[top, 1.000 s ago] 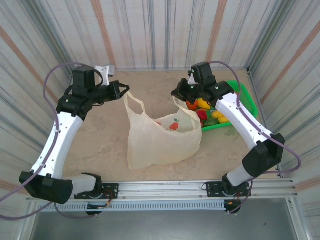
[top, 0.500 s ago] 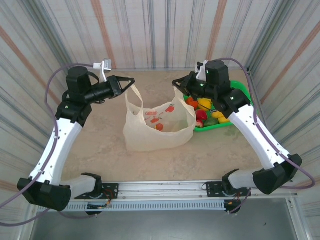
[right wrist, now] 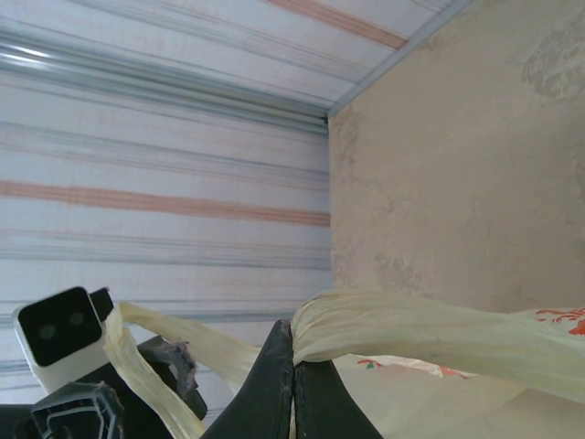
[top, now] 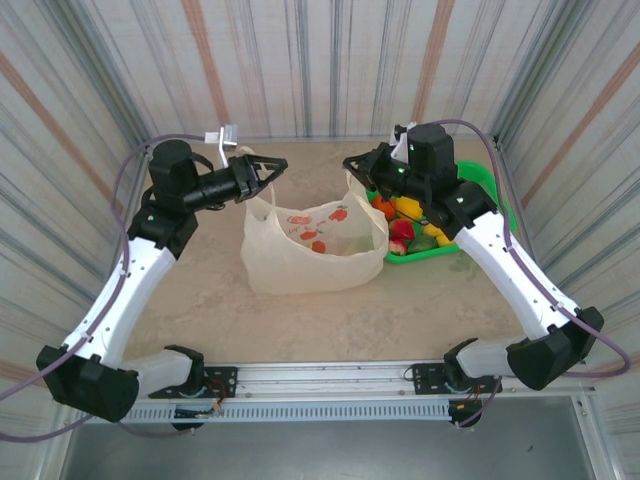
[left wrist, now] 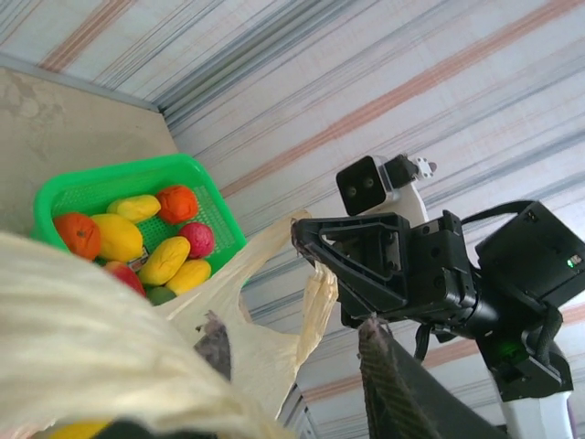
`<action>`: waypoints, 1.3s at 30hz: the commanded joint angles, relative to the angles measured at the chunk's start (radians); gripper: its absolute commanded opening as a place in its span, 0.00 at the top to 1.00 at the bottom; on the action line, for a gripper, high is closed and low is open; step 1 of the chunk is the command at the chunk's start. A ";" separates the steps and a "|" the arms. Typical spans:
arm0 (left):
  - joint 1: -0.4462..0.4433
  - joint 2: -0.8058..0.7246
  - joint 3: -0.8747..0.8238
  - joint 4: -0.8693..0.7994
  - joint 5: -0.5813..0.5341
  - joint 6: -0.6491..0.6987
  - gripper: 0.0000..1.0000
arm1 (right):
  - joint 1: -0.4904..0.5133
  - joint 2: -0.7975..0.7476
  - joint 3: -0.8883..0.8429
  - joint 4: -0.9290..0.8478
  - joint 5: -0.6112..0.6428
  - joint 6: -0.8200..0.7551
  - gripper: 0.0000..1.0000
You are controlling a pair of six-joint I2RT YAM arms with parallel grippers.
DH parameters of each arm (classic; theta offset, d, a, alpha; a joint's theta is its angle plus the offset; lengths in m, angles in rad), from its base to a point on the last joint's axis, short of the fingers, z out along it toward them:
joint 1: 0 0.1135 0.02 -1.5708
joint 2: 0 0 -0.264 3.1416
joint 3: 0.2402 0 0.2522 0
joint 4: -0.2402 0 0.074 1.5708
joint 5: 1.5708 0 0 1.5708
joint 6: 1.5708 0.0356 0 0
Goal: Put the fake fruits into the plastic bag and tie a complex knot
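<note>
**Bag mid-table, right arm holding one handle**

Top view: beige mottled table, boxed in by flat white-grey walls with rust stripes. Bag sits at centre with its mouth open and handles untied. Right gripper is at the bag's 1 o'clock, fingers pinched together on a handle. Left gripper is at 11 o'clock, fingers apart, with the other handle draped by them; can't tell if it touches. Fruits are piled in a green basket just beside the bag at its 2 o'clock.
</note>
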 commanded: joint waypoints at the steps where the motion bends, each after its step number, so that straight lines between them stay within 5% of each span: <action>1: -0.003 -0.032 0.047 -0.086 -0.059 0.099 0.77 | -0.004 -0.024 -0.020 0.015 0.031 0.006 1.00; 5: -0.003 -0.048 0.127 -0.211 -0.133 0.195 1.00 | -0.025 -0.033 -0.029 -0.035 0.069 -0.030 1.00; 10: 0.027 -0.079 0.198 -0.312 -0.088 0.279 1.00 | -0.086 -0.029 -0.024 -0.101 0.097 -0.067 1.00; 15: 0.159 -0.108 0.186 -0.344 -0.057 0.247 1.00 | -0.155 0.016 0.001 -0.134 0.074 -0.097 1.00; 25: 0.153 -0.060 0.117 -0.194 0.016 0.160 1.00 | -0.178 0.170 0.102 -0.135 -0.057 -0.219 0.99; 29: 0.146 -0.014 0.126 -0.177 0.008 0.152 1.00 | -0.166 0.215 0.181 -0.159 -0.105 -0.298 0.84; 34: 0.151 0.019 0.162 -0.190 -0.061 0.129 1.00 | -0.168 0.207 0.204 -0.142 -0.219 -0.407 0.33; 39: 0.160 0.031 0.199 -0.196 -0.119 0.072 1.00 | -0.217 0.141 0.175 -0.142 -0.325 -0.500 0.19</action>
